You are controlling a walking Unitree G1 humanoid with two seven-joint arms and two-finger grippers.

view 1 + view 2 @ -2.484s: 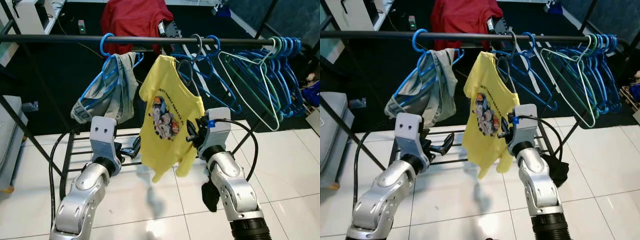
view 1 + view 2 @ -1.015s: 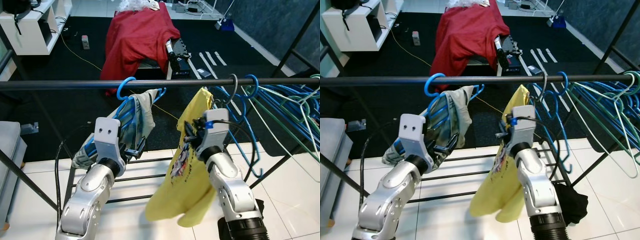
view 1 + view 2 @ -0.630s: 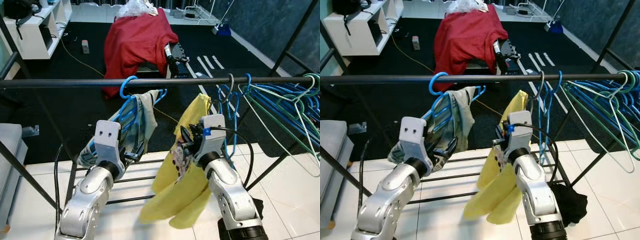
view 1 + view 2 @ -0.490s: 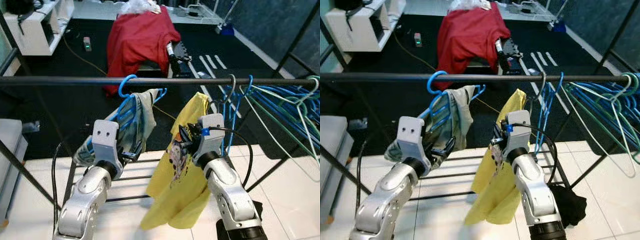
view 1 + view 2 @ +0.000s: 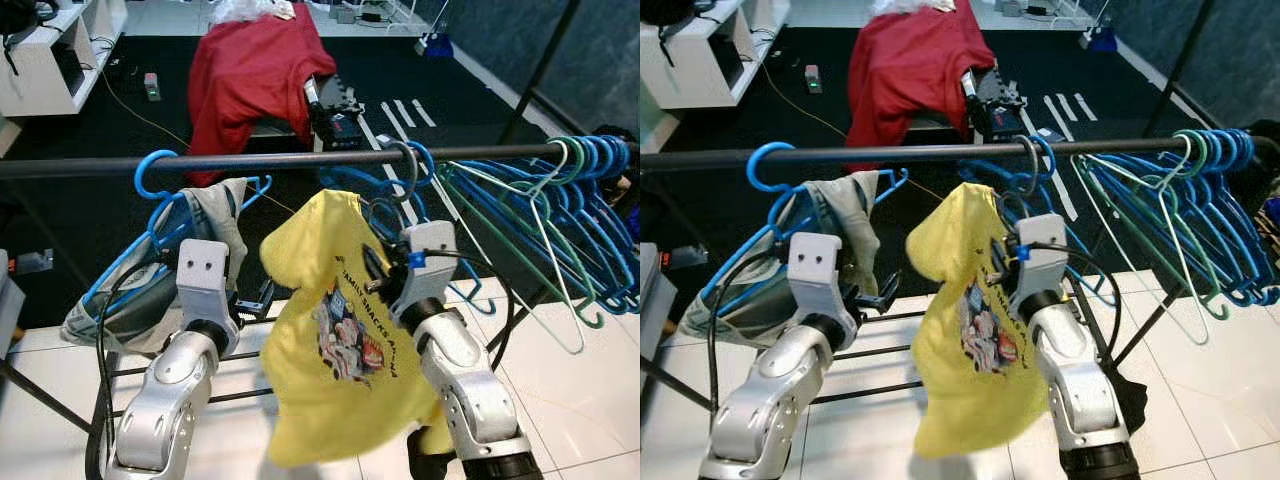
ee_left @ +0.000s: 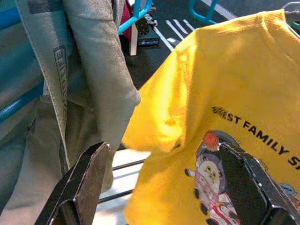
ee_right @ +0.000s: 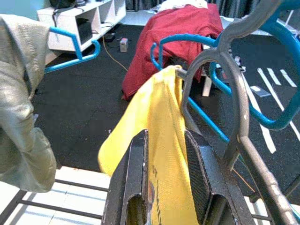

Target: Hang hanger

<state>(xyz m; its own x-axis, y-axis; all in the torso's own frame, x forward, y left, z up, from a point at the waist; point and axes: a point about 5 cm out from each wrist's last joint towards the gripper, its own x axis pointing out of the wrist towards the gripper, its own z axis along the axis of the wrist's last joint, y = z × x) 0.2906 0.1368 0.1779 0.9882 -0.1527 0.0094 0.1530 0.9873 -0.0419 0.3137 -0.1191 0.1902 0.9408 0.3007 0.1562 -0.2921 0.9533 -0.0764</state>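
The right gripper's (image 7: 165,183) black fingers were open at the yellow cotton T-shirt (image 7: 161,140) (beside a dark grey hanger hook (image 7: 229,89)).

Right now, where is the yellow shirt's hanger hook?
The grey hook is over the black rail, right of centre, just left of the blue hangers and above the right gripper.

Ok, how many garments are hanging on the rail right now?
2. A grey garment hangs on a blue hanger toward the rail's left; the yellow T-shirt hangs on a grey hanger mid-rail, by the right gripper. The other hangers look bare.
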